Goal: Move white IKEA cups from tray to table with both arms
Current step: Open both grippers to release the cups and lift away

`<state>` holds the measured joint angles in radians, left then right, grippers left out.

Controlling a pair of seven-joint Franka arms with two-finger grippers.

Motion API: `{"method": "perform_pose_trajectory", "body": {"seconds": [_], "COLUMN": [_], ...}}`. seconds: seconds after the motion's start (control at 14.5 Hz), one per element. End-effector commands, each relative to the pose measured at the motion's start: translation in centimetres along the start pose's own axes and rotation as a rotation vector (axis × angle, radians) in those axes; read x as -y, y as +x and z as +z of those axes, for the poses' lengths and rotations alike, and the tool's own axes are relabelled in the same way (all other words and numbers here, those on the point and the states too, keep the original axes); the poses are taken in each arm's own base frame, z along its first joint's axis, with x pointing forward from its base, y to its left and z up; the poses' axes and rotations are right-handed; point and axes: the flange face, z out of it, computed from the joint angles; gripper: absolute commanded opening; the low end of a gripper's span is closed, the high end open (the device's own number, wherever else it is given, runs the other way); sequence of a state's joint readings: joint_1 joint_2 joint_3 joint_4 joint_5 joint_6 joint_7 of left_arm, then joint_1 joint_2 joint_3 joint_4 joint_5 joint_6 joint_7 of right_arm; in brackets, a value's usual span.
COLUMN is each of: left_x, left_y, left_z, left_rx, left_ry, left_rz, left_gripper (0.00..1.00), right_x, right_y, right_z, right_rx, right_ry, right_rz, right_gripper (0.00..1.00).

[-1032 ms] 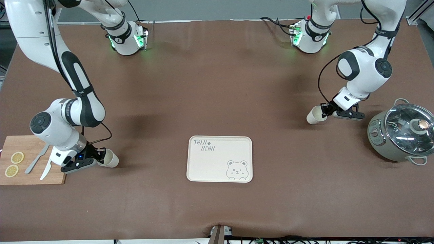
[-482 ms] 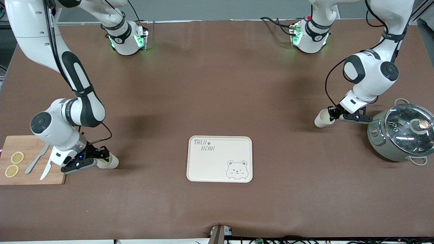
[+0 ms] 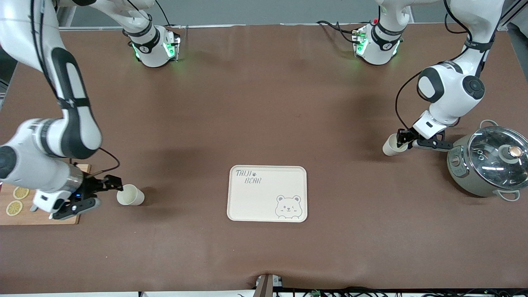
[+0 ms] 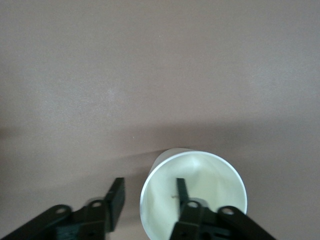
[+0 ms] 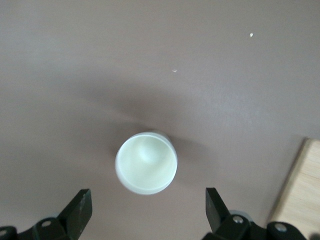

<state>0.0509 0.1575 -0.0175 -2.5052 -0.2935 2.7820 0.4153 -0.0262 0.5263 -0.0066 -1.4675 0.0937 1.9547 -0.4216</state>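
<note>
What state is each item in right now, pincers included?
Cup by the cutting board: upright on table, released.
Cup by the pot: upright; one left finger inside the rim, one outside.
Right pincer: open, clear of its cup.
Left pincer: open, straddling the cup wall.
Tray: no cups on it.
Pot: glass lid on.

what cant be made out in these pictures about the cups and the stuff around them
- Front view: part of the cutting board and what lies on it, hidden by the right arm.
- Left wrist view: the lower rim of the cup, cut off by the edge and the left gripper.
- Front view: the pot contents, blurred by lid glare.
</note>
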Motion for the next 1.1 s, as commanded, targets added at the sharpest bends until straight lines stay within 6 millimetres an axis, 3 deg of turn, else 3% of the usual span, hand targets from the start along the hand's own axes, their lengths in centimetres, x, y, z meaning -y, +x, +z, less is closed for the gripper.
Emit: {"method": "perform_pose_trajectory", "body": {"seconds": [0.0, 0.21, 0.34, 0.55, 0.76, 0.89, 1.03], "left_x": [0.0, -0.2, -0.8, -1.6, -2.0, -3.2, -3.8], "left_y": [0.7, 0.7, 1.1, 3.3, 7.3, 9.7, 10.6], "left_z": [-1.3, -3.7, -5.6, -8.6, -12.9, -15.5, -17.1], "left_rx": [-0.027, -0.020, -0.006, 0.000, 0.090, 0.129, 0.124], "left_ry": [0.011, -0.007, -0.028, -0.040, 0.059, 0.082, 0.082], "left_rz": [0.015, -0.007, -0.045, -0.076, -0.081, -0.108, -0.116], "left_gripper": [1.00, 1.00, 1.00, 1.00, 1.00, 1.00, 1.00], "right_x": [1.7, 4.8, 5.6, 6.0, 6.2, 5.7, 5.6], "right_y": [0.3, -1.5, -3.5, -6.4, -7.2, -6.8, -7.5], "right_z": [-8.6, -15.0, -19.8, -23.5, -23.1, -20.1, -17.3], "right_rx": [0.088, 0.139, 0.083, 0.078, 0.076, 0.051, 0.025], "right_ry": [-0.004, -0.001, -0.012, -0.018, -0.021, -0.029, -0.035], "right_rz": [0.028, 0.184, 0.218, 0.235, 0.342, 0.347, 0.342], "right_gripper": [1.00, 1.00, 1.00, 1.00, 1.00, 1.00, 1.00]}}
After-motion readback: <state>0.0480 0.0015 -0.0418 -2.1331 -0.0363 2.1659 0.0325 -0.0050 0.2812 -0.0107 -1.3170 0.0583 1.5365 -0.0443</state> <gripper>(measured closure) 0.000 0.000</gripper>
